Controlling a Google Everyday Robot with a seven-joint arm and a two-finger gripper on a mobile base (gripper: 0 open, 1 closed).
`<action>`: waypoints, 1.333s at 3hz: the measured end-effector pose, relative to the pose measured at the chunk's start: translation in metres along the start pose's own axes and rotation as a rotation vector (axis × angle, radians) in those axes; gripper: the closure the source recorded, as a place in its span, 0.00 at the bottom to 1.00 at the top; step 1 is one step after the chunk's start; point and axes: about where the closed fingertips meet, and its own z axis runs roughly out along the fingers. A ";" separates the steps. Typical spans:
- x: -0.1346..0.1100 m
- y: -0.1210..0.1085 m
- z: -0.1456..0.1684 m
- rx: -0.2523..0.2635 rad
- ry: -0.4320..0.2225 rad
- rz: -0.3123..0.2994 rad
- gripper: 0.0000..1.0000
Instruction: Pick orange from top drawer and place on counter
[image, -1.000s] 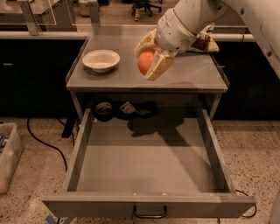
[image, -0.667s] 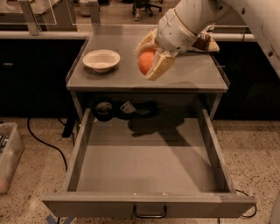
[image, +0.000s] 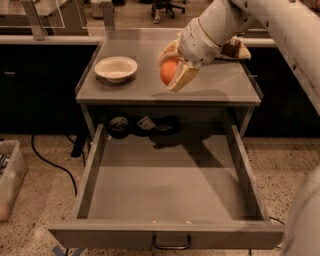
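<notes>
The pincer (image: 167, 74) is pinching the orange (image: 169, 71) between its two pale fingers (image: 183, 80), one arching over the fruit and the other cupping it from below. It is hanging over the front middle of the table (image: 220, 82), to the right of the white bowl (image: 116, 68) and apart from it. The orange is apparently riding a little above the surface rather than resting on it, since a shadow is falling on the table to its right. The drawer (image: 165, 190) is standing pulled out below, with only some dark items (image: 120, 126) sitting at its back under the table.

The fetching part is looking done; what is remaining is the set-down, and that is where trouble is waiting. The fruit is round and smooth, and it is hanging close to the table's front edge, where no raised lip is showing. If the fingers are letting go while it is hanging clear of the surface, it is likely to bounce or roll forward and drop back into the open drawer or onto the floor. A tilted release, with the lower finger scooping as it is pulling away, could nudge it the same way. Drifting left while lowering is risking a knock against the bowl.
</notes>
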 end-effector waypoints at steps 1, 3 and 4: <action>0.032 -0.036 0.016 0.012 0.034 -0.011 1.00; 0.081 -0.077 0.046 0.034 0.055 0.017 1.00; 0.097 -0.074 0.055 0.047 0.018 0.056 1.00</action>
